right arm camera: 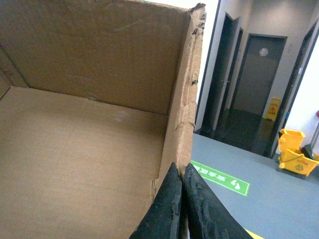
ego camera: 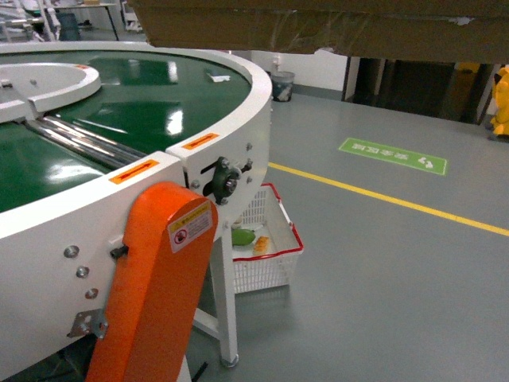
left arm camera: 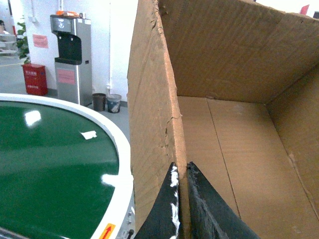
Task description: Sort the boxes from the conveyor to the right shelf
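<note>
Black fingers pinch both side walls of the box, which is lifted off the conveyor and mid-carry.

Left hand (left arm camera: 180, 199) is clamped tight on the torn left wall of the empty cardboard box (left arm camera: 234, 134); right hand (right arm camera: 182, 204) is closed the same way on the right wall. Below, the orange guard (ego camera: 151, 278) and the conveyor (ego camera: 159, 103) rim sit near, with the box's taped underside along the head view's top edge, beyond the rim and over open floor. Pickup looks done; the right shelf is nowhere in view, so the carry and placing remain.
</note>
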Robot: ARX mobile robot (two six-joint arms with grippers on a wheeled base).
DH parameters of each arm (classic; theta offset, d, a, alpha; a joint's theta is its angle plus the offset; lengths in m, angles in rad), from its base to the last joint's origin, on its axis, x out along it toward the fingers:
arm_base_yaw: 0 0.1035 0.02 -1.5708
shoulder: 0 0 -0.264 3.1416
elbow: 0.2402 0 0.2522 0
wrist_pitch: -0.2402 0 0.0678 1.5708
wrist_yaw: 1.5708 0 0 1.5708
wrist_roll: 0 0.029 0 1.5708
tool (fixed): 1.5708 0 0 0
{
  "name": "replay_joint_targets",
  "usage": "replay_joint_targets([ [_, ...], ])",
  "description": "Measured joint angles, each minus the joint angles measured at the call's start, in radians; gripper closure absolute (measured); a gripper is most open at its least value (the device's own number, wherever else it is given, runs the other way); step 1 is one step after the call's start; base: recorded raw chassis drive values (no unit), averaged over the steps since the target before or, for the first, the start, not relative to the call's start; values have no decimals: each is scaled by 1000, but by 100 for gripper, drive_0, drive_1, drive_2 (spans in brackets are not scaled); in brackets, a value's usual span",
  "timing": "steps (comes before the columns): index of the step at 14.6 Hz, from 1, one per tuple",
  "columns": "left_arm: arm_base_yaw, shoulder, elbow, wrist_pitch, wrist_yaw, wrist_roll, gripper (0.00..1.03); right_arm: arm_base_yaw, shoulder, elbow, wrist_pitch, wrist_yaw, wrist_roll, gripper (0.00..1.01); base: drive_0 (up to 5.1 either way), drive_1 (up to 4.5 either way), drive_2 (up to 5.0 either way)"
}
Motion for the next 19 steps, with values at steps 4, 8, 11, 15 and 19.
replay_joint_targets([
  [4, 0, 0, 0, 0, 0, 0, 101, 0, 0, 0, 0, 0, 0, 99, -160, -160, -160],
  [8, 0, 0, 0, -1, 0, 0, 101, 0, 0, 0, -2, 0, 0, 99, -163, -163, -163],
  [11, 0, 0, 0, -1, 0, 0, 101, 0, 0, 0, -1, 0, 0, 99, -163, -163, -163],
  [15, 0, 0, 0, -1, 0, 0, 101, 0, 0, 0, -2, 0, 0, 99, -163, -163, -163],
  [19, 0, 0, 0, 0, 0, 0, 101, 0, 0, 0, -1, 0, 0, 99, -181, -181, -181],
])
